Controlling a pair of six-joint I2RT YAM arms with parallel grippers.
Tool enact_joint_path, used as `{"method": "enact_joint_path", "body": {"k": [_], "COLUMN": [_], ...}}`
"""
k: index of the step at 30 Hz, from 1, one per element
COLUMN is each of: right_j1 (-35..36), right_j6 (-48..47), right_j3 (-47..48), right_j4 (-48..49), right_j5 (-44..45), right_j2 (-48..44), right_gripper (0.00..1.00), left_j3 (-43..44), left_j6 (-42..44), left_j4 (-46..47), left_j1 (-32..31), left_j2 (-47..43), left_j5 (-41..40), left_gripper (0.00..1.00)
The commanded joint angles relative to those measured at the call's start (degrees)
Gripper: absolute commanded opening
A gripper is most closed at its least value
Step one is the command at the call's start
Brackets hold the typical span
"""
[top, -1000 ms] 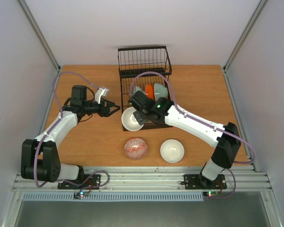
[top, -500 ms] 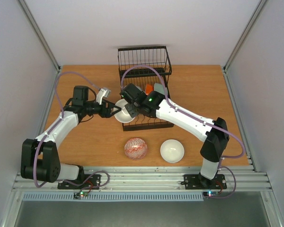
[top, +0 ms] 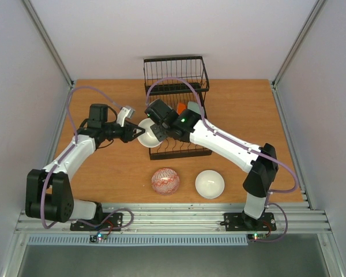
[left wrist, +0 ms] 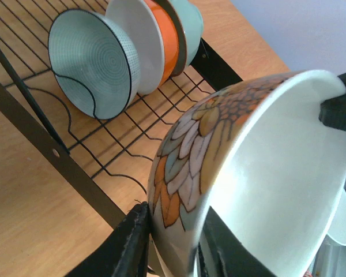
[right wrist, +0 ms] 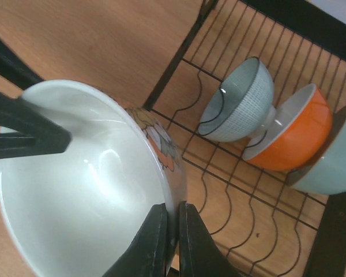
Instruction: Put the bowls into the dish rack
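Observation:
A patterned bowl (top: 148, 137), floral orange and blue outside and white inside, hangs tilted beside the left front edge of the black dish rack (top: 179, 151). My right gripper (top: 160, 134) is shut on its rim, one finger inside and one outside (right wrist: 173, 209). My left gripper (top: 136, 131) is closing on the opposite wall of the same bowl (left wrist: 176, 214). Three bowls stand on edge in the rack: a dotted mint one (left wrist: 86, 57), an orange one (left wrist: 168, 40) and a pale mint one (left wrist: 191, 23).
A red-patterned bowl (top: 165, 180) lies upside down and a white bowl (top: 210, 183) sits upright on the wooden table near the front. The rack's taller basket (top: 176, 72) stands at the back. Both arms meet left of the rack.
The right arm has carried the patterned bowl left and back, away from the rack's front corner, to the left gripper. The left gripper's fingers now straddle and are closing on its rim.

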Motion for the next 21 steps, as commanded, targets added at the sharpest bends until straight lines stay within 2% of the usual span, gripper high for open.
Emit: {"method": "enact_joint_path", "body": {"k": [1, 8, 11, 15, 19, 21], "right_j1": [-0.16, -0.12, -0.17, -0.17, -0.65, -1.21], "right_j6": [-0.69, -1.17, -1.15, -0.58, -0.10, 1.02], "right_j3": [3.69, 1.99, -0.20, -5.33, -11.86, -15.33], "right_j4": [4.08, 5.94, 7.96, 11.57, 16.63, 19.03], "right_j5": [0.04, -1.07, -1.59, -2.47, -8.15, -10.69], "right_j2": [0.75, -0.27, -1.97, -5.39, -10.07, -12.25], "right_gripper": [0.01, 0.01, 0.05, 0.21, 0.50, 0.60], "left_j3": [1.86, 1.98, 1.57, 1.42, 1.36, 1.19], "left_j6": [1.46, 2.97, 3.29, 3.23, 2.82, 2.60], "left_j4": [-0.09, -1.29, -0.89, -0.70, -0.15, 0.19], "left_j1": [-0.60, -0.62, -0.59, -0.41, 0.59, 1.22], "left_j2": [0.74, 0.74, -0.01, -0.15, 0.44, 0.66], "left_j5": [3.36, 4.27, 4.23, 5.26, 8.33, 10.48], "left_gripper": [0.01, 0.01, 0.01, 0.00, 0.00, 0.01]}}
